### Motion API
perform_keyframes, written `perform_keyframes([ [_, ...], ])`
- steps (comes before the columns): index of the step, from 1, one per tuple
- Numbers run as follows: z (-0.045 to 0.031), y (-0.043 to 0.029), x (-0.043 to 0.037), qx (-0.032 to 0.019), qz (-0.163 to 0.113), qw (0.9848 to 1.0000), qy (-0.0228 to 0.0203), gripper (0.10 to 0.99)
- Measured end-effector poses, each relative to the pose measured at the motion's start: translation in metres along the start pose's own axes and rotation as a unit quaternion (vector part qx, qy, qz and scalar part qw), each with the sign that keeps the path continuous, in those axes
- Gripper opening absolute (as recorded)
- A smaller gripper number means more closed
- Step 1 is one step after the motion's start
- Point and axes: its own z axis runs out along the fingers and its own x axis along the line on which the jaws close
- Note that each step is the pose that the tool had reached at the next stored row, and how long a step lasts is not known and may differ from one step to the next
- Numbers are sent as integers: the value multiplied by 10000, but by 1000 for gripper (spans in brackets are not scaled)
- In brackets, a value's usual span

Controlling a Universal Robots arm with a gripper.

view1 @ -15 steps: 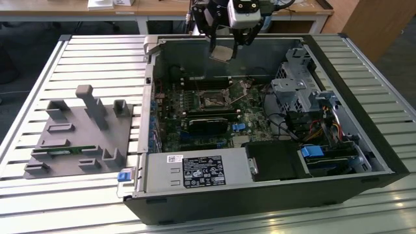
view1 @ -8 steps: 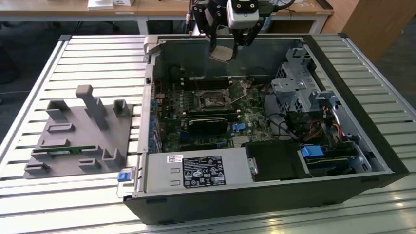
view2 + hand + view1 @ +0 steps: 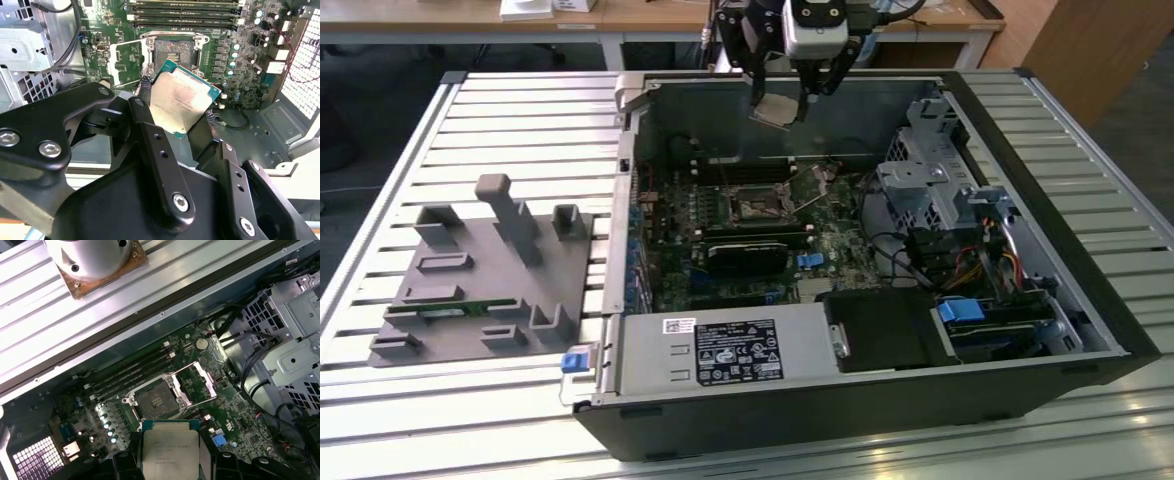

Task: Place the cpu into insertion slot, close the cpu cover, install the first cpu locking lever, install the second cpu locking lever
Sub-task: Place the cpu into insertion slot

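Note:
The cpu (image 3: 777,109) is a small square chip with a silver-grey top, and it hangs tilted in the air above the back of the open computer case. My gripper (image 3: 783,98) is shut on it. In both wrist views its black fingers (image 3: 144,89) press on two opposite edges of the cpu (image 3: 181,100). Below lies the insertion slot (image 3: 157,400), bare and dark on the motherboard. The cpu cover (image 3: 198,385), a thin metal frame, is swung open beside the slot. In the second wrist view the slot (image 3: 172,49) sits beyond the chip, with the cover (image 3: 125,62) next to it.
The black case (image 3: 1067,300) lies on a slatted metal table (image 3: 520,130). Inside are a black card (image 3: 747,255), memory slots (image 3: 132,371), a grey drive cage (image 3: 927,190), cables and a power supply (image 3: 720,352). A grey fixture (image 3: 480,280) stands at the exterior view's left.

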Motion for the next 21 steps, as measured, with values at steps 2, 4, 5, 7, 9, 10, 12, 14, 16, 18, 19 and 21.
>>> perform_keyframes([
  [2, 0, 0, 0, -1, 37, 10000, -3, 541],
  [4, 0, 0, 0, -1, 74, 10000, -7, 541],
  [5, 1, 0, 0, -2, 92, 10000, -8, 541],
  [7, 1, 0, 0, -2, 131, 9999, -12, 541],
  [9, 2, 0, 0, -3, 168, 9999, -15, 541],
  [10, 2, 0, 0, -3, 188, 9998, -17, 541],
  [12, 2, 0, 0, -4, 225, 9997, -20, 541],
  [14, 3, 0, 0, -6, 286, 9996, -25, 541],
  [16, 3, 0, 0, -6, 329, 9995, -29, 541],
  [18, 4, 0, 0, -7, 375, 9993, -33, 541],
  [19, 4, 0, 0, -8, 398, 9992, -35, 541],
  [21, 5, 0, 0, -8, 443, 9990, -39, 541],
])
